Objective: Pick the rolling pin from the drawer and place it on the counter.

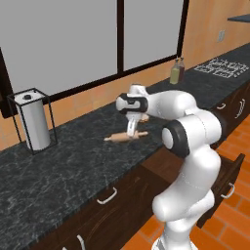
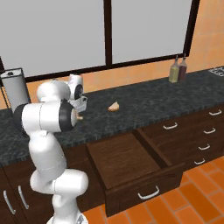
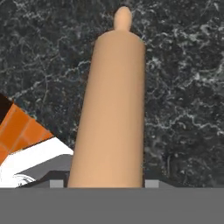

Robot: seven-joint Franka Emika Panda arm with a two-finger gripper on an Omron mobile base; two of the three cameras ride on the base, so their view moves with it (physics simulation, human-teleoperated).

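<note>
Reading the left base view from left to right: a paper towel roll (image 1: pixel 34 124) stands upright in a wire holder at the rear of the counter (image 1: pixel 73 166). Bare stone follows. Next comes the rolling pin (image 1: pixel 124 137), lying on or just above the slab, with the gripper (image 1: pixel 131 131) over the right part of its barrel. Two bottles (image 1: pixel 177 71) stand well beyond, near the window wall.

In the hand view the pin's barrel runs between the two fingertips, one grey pad (image 3: pixel 56 183) close on each side. The gripper appears to be pinching the rolling pin; actual contact at the pads cannot be confirmed.

In the right base view the drawer (image 2: pixel 131 164) is pulled fully out and holds nothing visible. A small tan wedge (image 2: pixel 114 106) lies on the counter, apart from the gripper.

Hazards, as judgement:
- A round pin released above the slab may roll. Cause: height at release, or a tilted barrel.
- Rolling toward the front edge would drop it into the open drawer or onto the floor.
- A sideways retreat may drag the pin. Cause: fingers not fully spread.

Clearances: open stone lies to the left of the pin and behind it. The front edge is near. Vertical withdrawal is unobstructed.
</note>
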